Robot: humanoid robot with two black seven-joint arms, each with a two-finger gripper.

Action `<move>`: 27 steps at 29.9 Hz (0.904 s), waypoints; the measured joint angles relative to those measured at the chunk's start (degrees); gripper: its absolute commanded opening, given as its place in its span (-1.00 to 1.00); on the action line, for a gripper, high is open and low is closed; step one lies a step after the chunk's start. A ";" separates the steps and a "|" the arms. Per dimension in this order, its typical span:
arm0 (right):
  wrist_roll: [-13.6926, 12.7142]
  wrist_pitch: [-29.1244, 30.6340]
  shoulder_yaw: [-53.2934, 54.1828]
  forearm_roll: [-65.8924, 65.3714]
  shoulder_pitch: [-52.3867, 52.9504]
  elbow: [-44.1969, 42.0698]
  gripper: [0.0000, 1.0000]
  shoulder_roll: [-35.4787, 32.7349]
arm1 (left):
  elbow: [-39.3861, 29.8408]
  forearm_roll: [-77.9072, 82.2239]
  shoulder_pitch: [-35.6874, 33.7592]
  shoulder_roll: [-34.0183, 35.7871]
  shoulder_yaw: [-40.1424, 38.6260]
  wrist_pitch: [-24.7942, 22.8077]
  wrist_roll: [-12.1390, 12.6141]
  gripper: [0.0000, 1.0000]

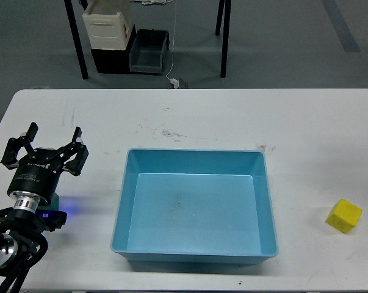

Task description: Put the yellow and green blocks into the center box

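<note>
The yellow block (pixel 344 215) lies on the white table at the right, well right of the light-blue tray (pixel 194 156). The tray sits in the middle of the table with nothing in it. My left gripper (pixel 47 148) is at the table's left side, left of the tray, with its fingers spread open and nothing between them. A small dark green patch (pixel 56 199) shows just under its wrist; it may be the green block, mostly hidden by the arm. My right gripper is out of view.
Beyond the table's far edge, a cream bin (pixel 108 25) and a dark grey bin (pixel 150 52) stand on the floor between black table legs (pixel 78 43). A white cable (pixel 174 79) lies there.
</note>
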 measured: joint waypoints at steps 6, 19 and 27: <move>8.24 3.79 -20.71 -10.14 12.96 0.52 0.99 -9.55 | 0.08 0.01 0.08 0.01 -0.08 0.00 0.00 1.00; 8.46 7.15 -38.78 -34.49 17.11 12.04 0.99 -19.92 | 1.39 0.01 0.05 -1.08 0.01 -0.07 0.00 1.00; 8.45 7.18 -49.20 -39.21 16.28 12.19 0.99 -19.53 | 2.35 -0.06 0.00 -1.76 0.04 -0.37 0.00 1.00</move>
